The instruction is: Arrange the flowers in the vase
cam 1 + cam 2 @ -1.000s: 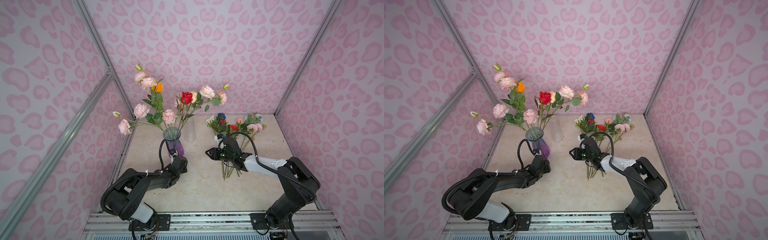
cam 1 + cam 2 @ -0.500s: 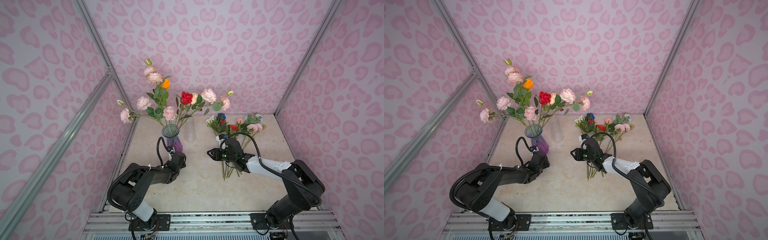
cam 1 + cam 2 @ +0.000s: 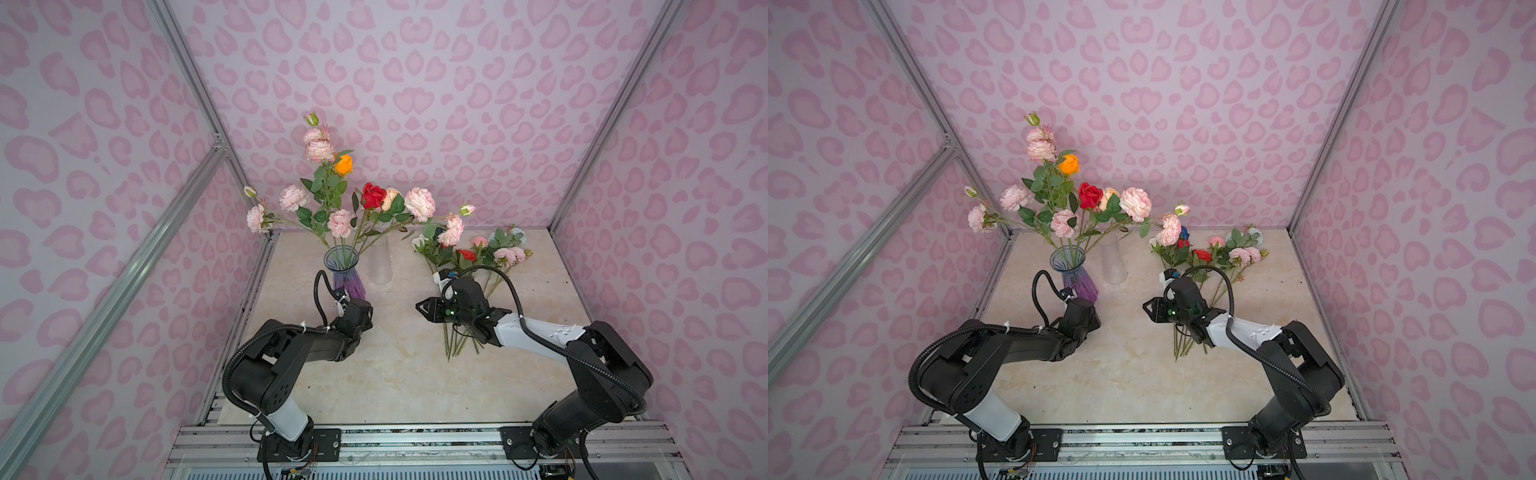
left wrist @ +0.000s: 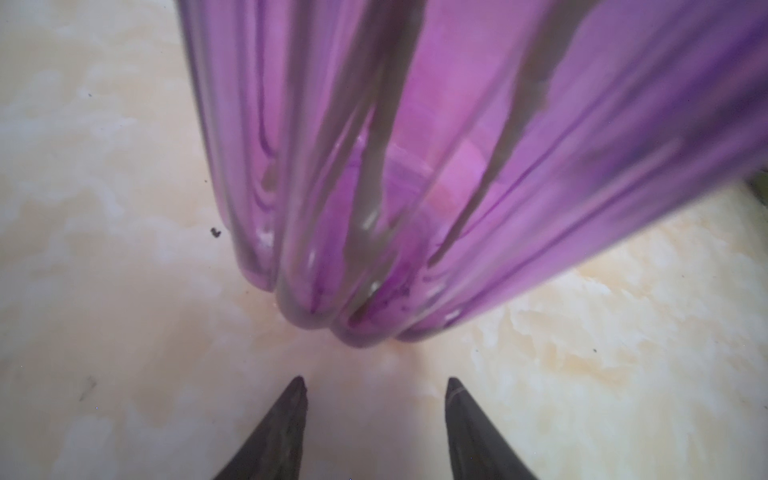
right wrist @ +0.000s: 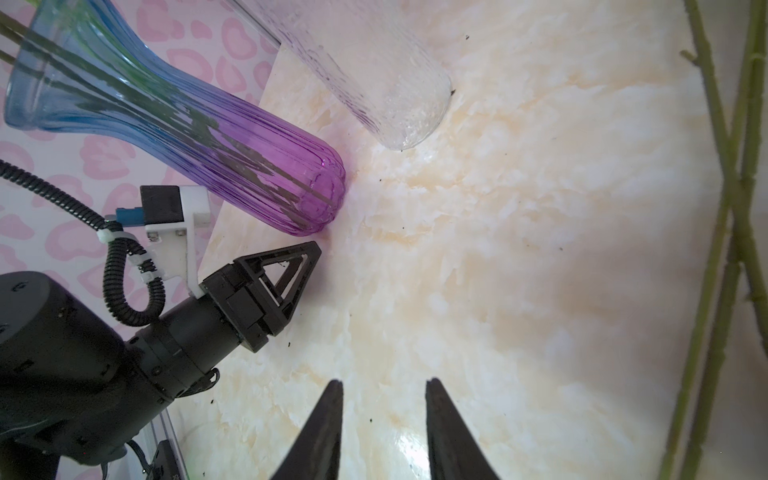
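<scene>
Stems (image 3: 457,345) look like the place to take hold. The loose flowers (image 3: 469,257) lie in a heap at about one o'clock on the marble tabletop (image 3: 399,374), with blooms toward the back wall and cut ends fanned toward me. I'd judge them light, thin and rather slick, stiff enough to lift whole, and with soft heads that would crush. So pinch the bare stem below the leaves, never the bloom. They cross one another, so one may drag its neighbours along.

The right gripper (image 5: 385,380) hangs over those stems, pointing to nine o'clock. Its jaws are parted with nothing between them and bare tabletop beneath.

At eleven o'clock the ribbed vase (image 3: 343,270), blue at the lip and purple at the foot, already carries a wide bouquet (image 3: 353,208). A clear glass vase (image 3: 380,262) stands empty just beside it at three o'clock. The ribbed vase is glass, narrow-footed and top-heavy, and I'd expect it to tip easily. The left gripper (image 4: 375,380) sits low at its foot with jaws apart, holding nothing, its tips just short of the glass.
</scene>
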You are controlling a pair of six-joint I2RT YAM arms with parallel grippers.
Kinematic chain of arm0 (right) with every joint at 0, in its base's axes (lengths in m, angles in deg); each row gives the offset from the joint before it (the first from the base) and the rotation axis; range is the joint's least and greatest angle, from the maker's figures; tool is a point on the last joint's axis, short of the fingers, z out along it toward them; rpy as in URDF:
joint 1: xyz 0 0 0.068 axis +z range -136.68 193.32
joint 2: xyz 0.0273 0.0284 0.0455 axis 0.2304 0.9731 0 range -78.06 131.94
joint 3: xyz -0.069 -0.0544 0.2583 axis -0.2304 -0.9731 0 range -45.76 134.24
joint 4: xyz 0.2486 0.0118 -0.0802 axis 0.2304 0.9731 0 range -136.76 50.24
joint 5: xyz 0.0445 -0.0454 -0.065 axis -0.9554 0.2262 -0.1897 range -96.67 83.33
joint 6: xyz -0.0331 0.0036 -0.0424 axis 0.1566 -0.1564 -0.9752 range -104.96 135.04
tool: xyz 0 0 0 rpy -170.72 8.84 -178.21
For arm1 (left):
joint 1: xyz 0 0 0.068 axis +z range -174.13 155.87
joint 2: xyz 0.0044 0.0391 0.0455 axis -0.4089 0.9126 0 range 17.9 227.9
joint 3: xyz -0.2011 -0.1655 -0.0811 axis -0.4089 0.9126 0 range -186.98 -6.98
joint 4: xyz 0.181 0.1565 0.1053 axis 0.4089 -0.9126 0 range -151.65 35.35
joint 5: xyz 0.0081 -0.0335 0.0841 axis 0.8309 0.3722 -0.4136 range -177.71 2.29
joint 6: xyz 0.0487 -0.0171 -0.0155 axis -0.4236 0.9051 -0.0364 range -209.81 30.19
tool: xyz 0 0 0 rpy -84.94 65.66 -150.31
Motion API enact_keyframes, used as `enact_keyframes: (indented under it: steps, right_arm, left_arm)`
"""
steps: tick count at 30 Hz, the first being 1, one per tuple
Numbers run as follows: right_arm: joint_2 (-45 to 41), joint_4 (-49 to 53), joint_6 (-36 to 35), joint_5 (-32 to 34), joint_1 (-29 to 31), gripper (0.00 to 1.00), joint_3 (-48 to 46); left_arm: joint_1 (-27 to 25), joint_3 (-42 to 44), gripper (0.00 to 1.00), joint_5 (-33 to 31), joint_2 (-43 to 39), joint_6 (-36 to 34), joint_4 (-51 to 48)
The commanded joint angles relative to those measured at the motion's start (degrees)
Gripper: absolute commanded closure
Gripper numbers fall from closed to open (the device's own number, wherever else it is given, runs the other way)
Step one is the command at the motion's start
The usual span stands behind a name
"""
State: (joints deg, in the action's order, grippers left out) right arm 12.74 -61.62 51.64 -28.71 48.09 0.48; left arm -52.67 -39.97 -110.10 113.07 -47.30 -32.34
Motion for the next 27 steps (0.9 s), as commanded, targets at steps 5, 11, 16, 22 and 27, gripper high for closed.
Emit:
enact_keyframes:
  steps: [5, 11, 16, 22, 27]
  right_arm:
    - [-1.14, 0.0, -0.94, 0.6, -0.23, 0.65, -0.88]
    - [-1.97, 0.35, -1.17, 0.65, -0.51, 0.65, -1.23]
    - [-2.54, 0.93, -1.54, 0.87, -0.72, 0.65, -1.49]
    - [-3.07, 1.14, -1.73, 0.99, -0.88, 0.65, -1.85]
    - [-3.45, 1.29, -1.87, 1.13, -0.99, 0.65, -2.05]
  left_arm:
    - [1.22, -1.11, 0.45, 1.67, 1.64, 2.31, -2.53]
    - [3.43, -1.87, 0.45, 3.18, 2.86, 3.13, -1.84]
    - [4.59, -2.95, 0.45, 3.93, 3.95, 3.11, -1.8]
    - [5.4, -4.04, 0.45, 4.0, 5.03, 3.41, -1.7]
    - [5.85, -4.18, 0.45, 3.77, 5.19, 3.81, -1.69]
